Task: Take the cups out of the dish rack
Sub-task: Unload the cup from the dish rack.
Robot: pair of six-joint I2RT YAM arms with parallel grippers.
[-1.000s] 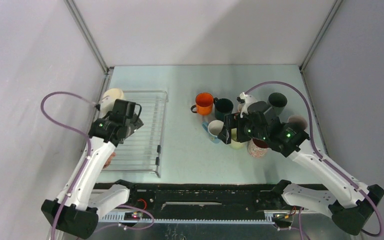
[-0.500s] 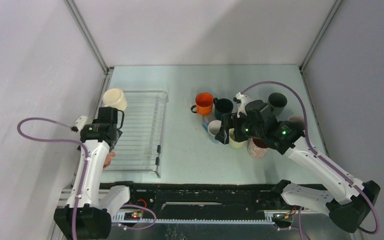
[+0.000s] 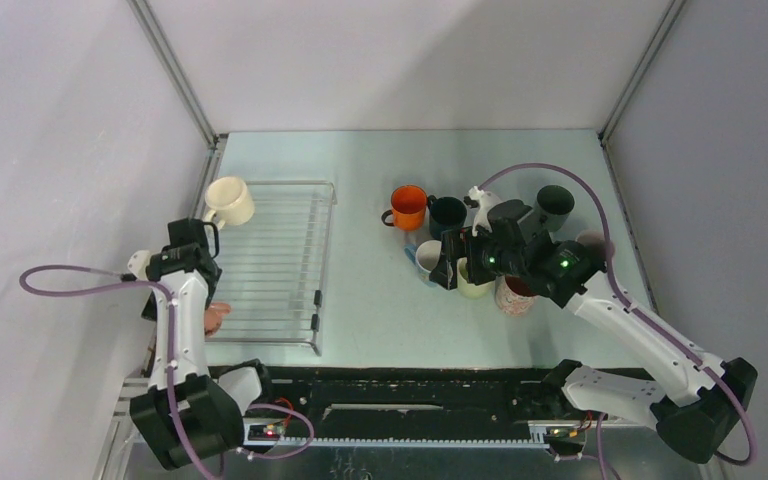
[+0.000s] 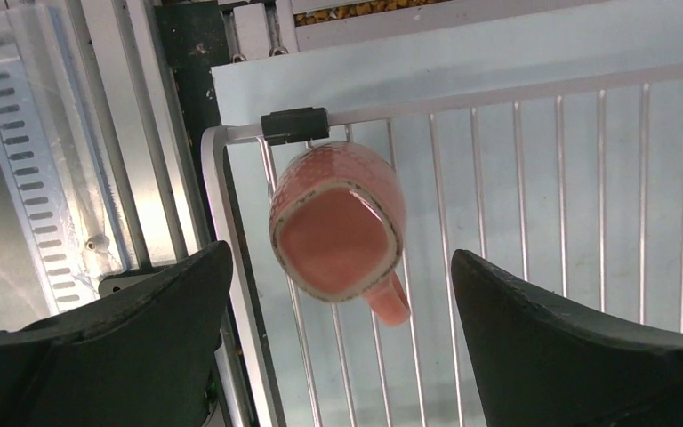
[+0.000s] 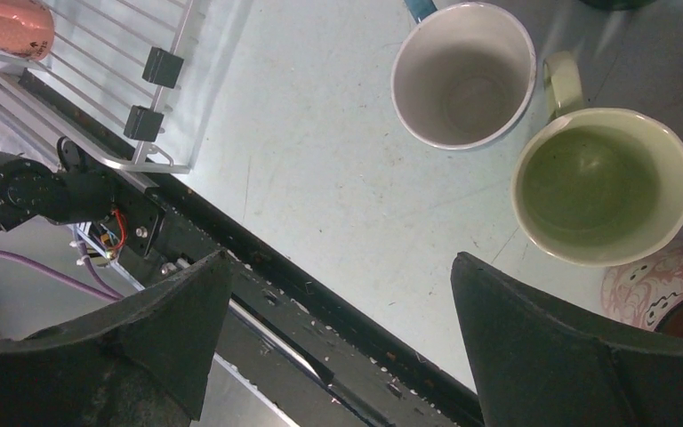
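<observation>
The dish rack (image 3: pixel 278 262) of silvery wire lies on the left of the table. A cream cup (image 3: pixel 230 200) stands at its far left corner. A pink cup (image 4: pixel 338 229) rests at the near left corner, its base turned up toward the left wrist camera and its handle at the lower right. My left gripper (image 4: pixel 340 256) hangs open above it, one finger on either side and well apart from it. On the right, my right gripper (image 5: pixel 340 260) is open and empty above the table, beside a white cup (image 5: pixel 462 76) and a pale green cup (image 5: pixel 600 187).
Several cups stand upright in a cluster right of centre: orange (image 3: pixel 409 207), dark teal (image 3: pixel 448 213), dark (image 3: pixel 555 200) and a pink patterned one (image 3: pixel 513 298). The black rail (image 3: pixel 410 390) runs along the near edge. Walls close in both sides.
My left arm has swung back from the rack's far left end to its near left corner, uncovering the cream cup. The right arm has barely shifted. Both grippers stay open.
</observation>
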